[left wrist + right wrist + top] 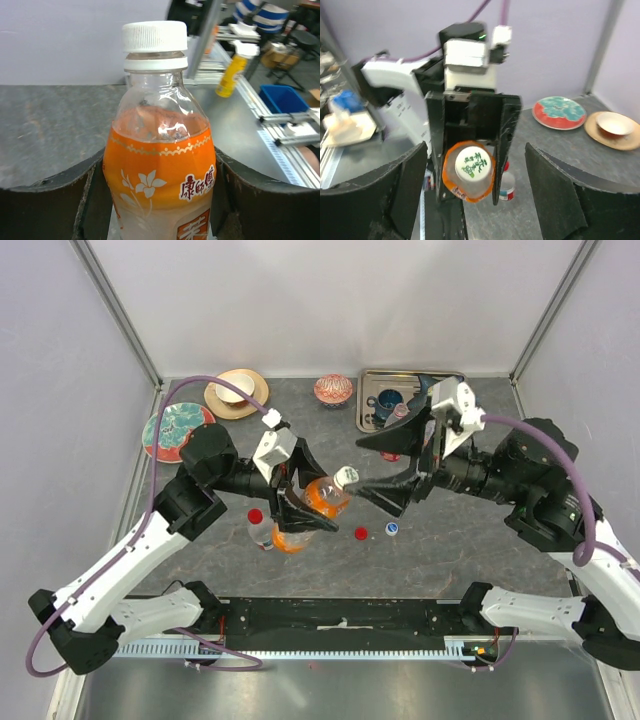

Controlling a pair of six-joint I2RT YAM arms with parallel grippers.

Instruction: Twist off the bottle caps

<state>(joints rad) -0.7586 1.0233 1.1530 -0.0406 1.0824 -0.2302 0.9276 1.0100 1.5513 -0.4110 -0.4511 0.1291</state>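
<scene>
Above the grey table (450,540), mid-frame in the top view, the left gripper (300,506) is clamped around the orange bottle (160,165) at its label, white cap (155,36) on. The right gripper (372,472) is spread wide just right of that cap, clear of it. A clear bottle (258,528) sits lower left of the held one. A loose red cap (361,533) and a blue-white cap (391,529) lie lower right.

Top cam sits high behind the arm bases (195,602), looking down over the whole table (450,540). Left wrist cam peers out between the fingers of the left gripper (160,190), super close on the orange-label bottle (160,165) sitting between them. Right wrist cam looks past the right gripper (475,200) straight at that bottle's cap (474,166), slightly further off. All three share it.
</scene>
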